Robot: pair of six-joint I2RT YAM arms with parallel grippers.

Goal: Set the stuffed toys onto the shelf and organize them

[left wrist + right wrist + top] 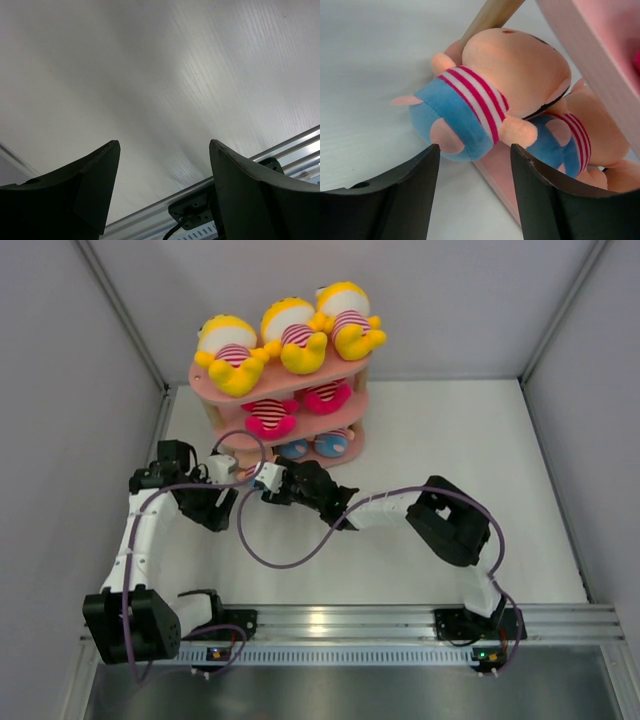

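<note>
Now the right gripper is gaping just short of a plump, fuzzy blue-bottomed doll lying on the lowest tier of the pink shelf; left gripper is hanging wide, empty.

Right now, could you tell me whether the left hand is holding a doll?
No, the left hand is open, with nothing between its fingers.

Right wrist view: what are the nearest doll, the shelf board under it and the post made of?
Nearest doll: soft plush fabric, fuzzy nap, stuffed. Shelf board: smooth matte pink, probably painted wood or board. Post: light bare wood, faint grain.
</note>
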